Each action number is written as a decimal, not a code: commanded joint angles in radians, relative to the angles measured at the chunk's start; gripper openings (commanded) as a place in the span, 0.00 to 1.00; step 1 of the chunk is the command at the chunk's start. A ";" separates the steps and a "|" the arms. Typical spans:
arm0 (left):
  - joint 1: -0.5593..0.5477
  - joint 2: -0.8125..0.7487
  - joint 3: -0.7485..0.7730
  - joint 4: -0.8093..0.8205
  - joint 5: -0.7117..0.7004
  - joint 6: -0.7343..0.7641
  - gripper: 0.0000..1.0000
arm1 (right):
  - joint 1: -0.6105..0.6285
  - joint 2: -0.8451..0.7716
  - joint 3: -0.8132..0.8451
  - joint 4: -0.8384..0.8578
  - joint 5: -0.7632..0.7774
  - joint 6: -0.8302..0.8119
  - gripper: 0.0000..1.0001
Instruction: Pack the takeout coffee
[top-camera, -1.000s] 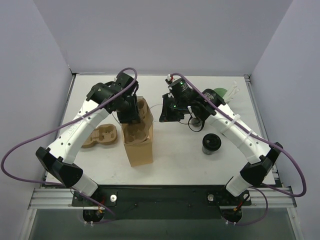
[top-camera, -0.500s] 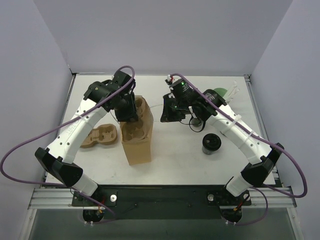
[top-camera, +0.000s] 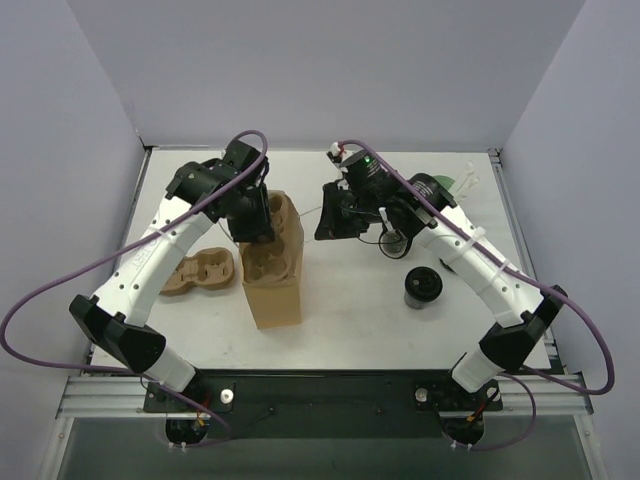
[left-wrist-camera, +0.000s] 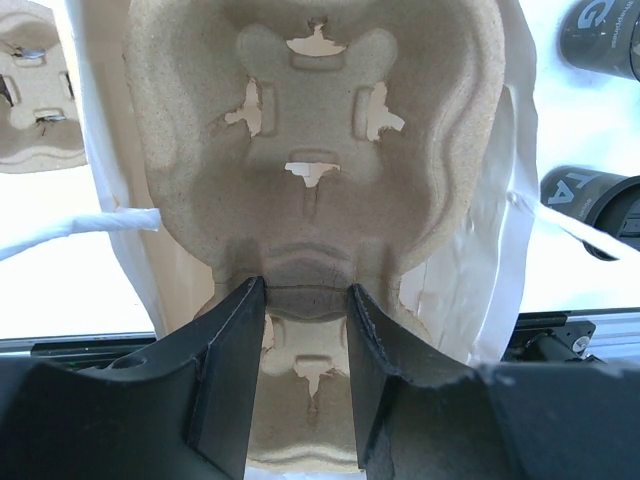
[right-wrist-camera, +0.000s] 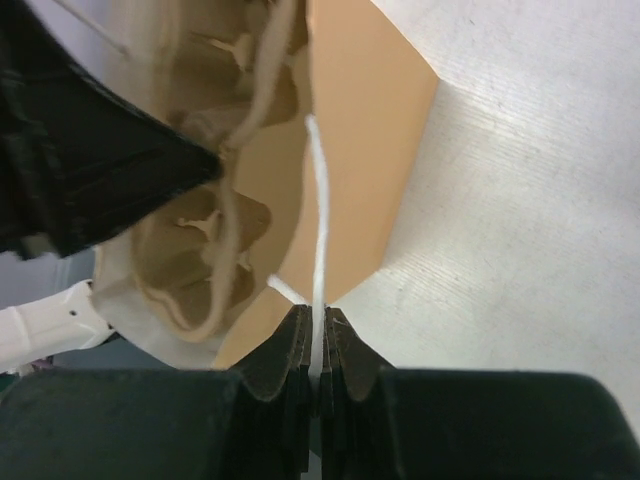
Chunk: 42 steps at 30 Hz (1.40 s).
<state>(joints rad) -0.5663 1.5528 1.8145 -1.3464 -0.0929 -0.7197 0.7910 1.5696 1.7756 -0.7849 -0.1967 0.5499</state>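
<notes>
A dark takeout coffee cup (top-camera: 423, 287) with a black lid stands on the table at the right; a second dark cup (top-camera: 396, 243) is partly hidden under my right arm. Both show in the left wrist view (left-wrist-camera: 603, 36) (left-wrist-camera: 598, 203). The tan paper bag (top-camera: 276, 296) stands upright with a pulp tray (top-camera: 286, 214) in its mouth. My left gripper (top-camera: 258, 222) (left-wrist-camera: 300, 287) is shut on the tray's middle ridge (left-wrist-camera: 305, 180). My right gripper (top-camera: 322, 226) (right-wrist-camera: 318, 312) is shut on the bag's white handle (right-wrist-camera: 317, 220), stretched to the right.
A second pulp tray (top-camera: 199, 272) lies on the table left of the bag. A pale green cup (top-camera: 441, 187) with white sticks stands at the back right. The bag's other handle (left-wrist-camera: 70, 226) hangs to its left side.
My left gripper has moved slightly left with the tray, and the bag has shifted a little left. My right gripper has moved slightly left with the handle.
</notes>
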 joint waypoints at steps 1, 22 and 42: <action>0.006 0.013 -0.009 -0.227 -0.027 0.009 0.10 | -0.007 0.044 0.122 0.006 -0.072 0.031 0.00; -0.010 0.058 -0.080 -0.189 0.001 -0.001 0.16 | -0.004 0.093 0.124 0.030 -0.073 0.062 0.00; -0.006 0.052 -0.021 -0.229 0.002 0.035 0.57 | -0.009 0.078 0.085 0.030 -0.044 0.064 0.00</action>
<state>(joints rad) -0.5732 1.6218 1.7763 -1.3510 -0.0967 -0.7006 0.7906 1.6661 1.8725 -0.7586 -0.2581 0.6022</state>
